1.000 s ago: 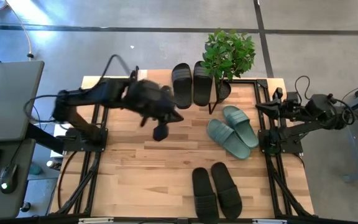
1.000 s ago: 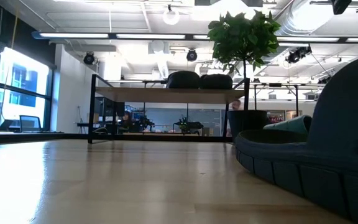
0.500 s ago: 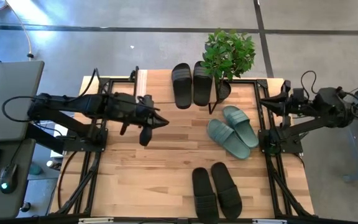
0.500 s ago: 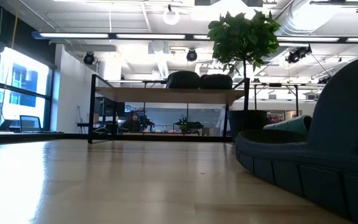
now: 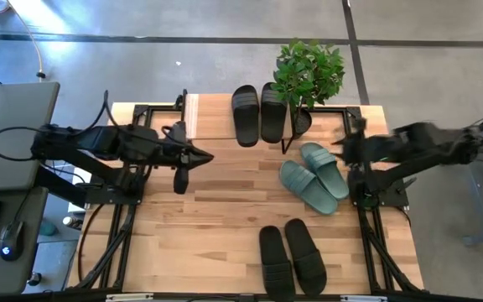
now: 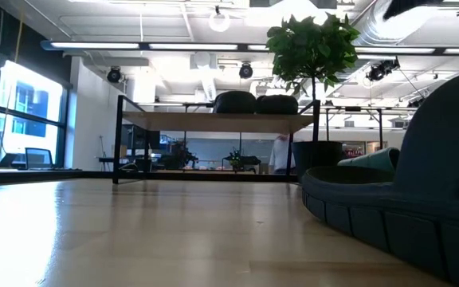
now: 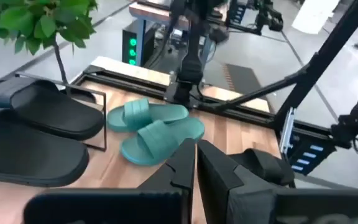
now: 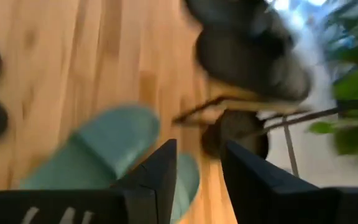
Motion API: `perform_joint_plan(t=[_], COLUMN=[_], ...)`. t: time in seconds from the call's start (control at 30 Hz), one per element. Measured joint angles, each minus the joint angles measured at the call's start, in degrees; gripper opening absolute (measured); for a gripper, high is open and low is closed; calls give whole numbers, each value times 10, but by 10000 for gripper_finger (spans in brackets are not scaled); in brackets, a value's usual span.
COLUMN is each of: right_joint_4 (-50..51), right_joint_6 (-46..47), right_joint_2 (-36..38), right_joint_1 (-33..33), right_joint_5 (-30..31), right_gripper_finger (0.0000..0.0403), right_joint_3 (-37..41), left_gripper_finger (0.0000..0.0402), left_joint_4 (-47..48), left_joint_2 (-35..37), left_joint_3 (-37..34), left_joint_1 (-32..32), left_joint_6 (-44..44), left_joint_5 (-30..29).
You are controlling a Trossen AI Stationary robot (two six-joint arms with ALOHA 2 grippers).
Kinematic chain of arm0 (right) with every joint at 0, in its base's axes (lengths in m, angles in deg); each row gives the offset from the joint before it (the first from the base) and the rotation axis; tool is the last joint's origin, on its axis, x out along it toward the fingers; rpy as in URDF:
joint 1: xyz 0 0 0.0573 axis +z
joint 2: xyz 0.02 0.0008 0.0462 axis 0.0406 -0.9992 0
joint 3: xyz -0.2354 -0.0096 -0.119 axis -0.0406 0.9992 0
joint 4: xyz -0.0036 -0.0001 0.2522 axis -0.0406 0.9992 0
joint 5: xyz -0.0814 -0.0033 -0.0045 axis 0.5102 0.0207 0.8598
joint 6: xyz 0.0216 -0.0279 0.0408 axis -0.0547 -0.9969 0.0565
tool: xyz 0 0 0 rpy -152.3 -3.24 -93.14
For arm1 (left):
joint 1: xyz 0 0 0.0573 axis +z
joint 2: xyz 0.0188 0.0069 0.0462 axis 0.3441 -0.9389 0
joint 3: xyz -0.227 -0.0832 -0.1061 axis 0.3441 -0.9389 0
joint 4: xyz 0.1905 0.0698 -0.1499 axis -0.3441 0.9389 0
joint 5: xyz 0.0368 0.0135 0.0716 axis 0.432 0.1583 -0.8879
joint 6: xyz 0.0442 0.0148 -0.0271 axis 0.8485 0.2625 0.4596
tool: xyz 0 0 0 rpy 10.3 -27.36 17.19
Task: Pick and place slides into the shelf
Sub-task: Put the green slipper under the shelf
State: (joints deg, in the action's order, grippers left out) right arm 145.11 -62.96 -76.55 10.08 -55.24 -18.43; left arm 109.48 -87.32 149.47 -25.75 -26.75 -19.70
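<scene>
No text, label, brand, number or sign can be read in any of the views
</scene>
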Motion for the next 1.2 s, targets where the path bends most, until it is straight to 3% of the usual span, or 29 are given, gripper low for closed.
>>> perform_joint_plan(t=[0.2, 0.57, 0.83, 1.2], right_joint_4=[-15, -169, -205, -219], right_joint_6=[26, 14, -11, -17], right_joint_2=[-64, -109, -180, -250], right_joint_1=[12, 87, 96, 66], right_joint_5=[-75, -111, -21, 2], right_gripper_finger=[94, 92, 92, 92], right_joint_3=[86, 249, 251, 261], left_gripper_finger=[7, 8, 8, 8], left_joint_4=[11, 45, 46, 57], left_joint_2=[5, 5, 5, 5], left_joint_3=[0, 0, 0, 0], left_joint_1=[-2, 0, 0, 0], left_joint_6=[-7, -6, -5, -5], left_joint_5=[0, 0, 0, 2])
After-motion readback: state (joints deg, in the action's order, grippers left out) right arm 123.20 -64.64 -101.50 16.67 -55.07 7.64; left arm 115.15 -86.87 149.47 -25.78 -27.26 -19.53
